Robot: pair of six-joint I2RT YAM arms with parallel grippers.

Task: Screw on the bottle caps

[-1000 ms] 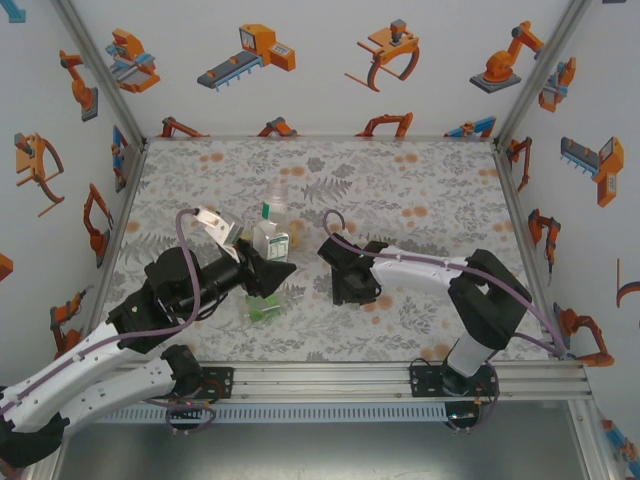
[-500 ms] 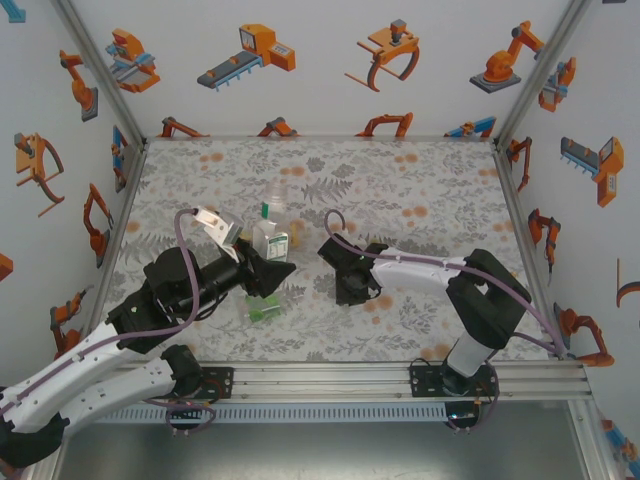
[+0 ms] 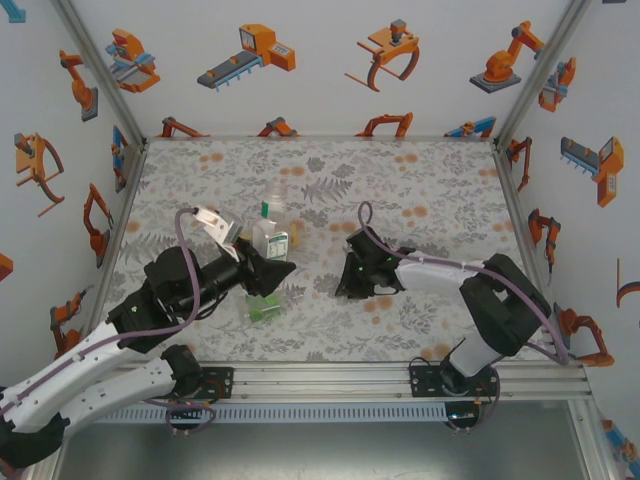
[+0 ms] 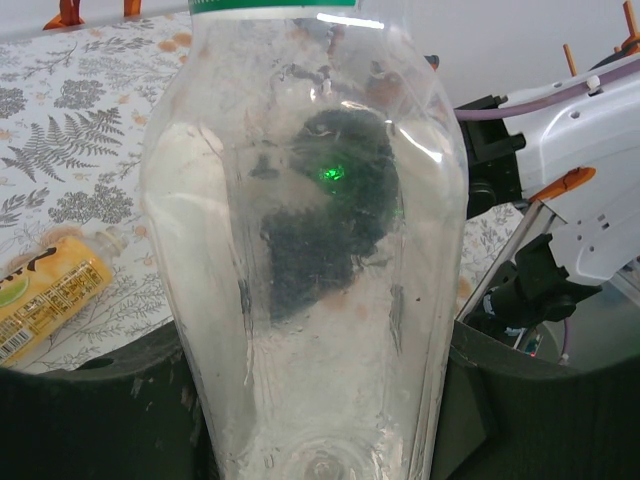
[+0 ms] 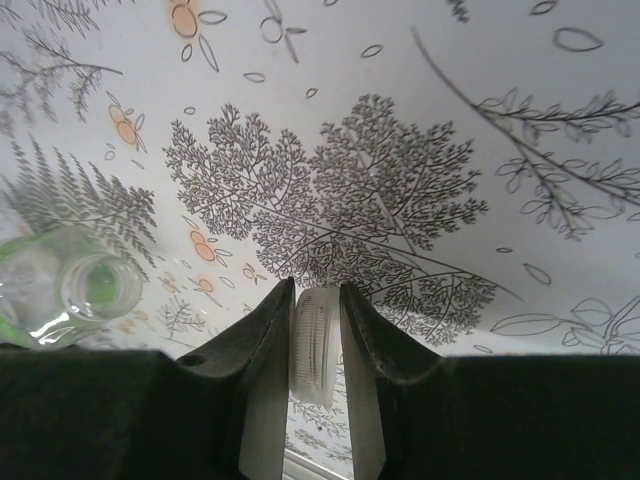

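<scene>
You have three bottles to count, and one cap you can be sure of. Your left claw is clamped on the clear bottle, gripping its lower body from both sides. The bottle's base is toward the wrist camera and a green band runs round its far end. The yellow bottle lies on its side on the table, off to the left of the held one in the left wrist view and not touching it. The third, an open-mouthed bottle with a greenish tint, shows its uncapped neck at the left of the right wrist view. From overhead, all three sit close together around the left claw. Your right claw is closed on the whitish cap, pinched on edge between the two fingers with its ribbed side facing the camera. You cannot tell whether the cap touches the table. That claw sits low, to the right of the bottles and apart from them.
</scene>
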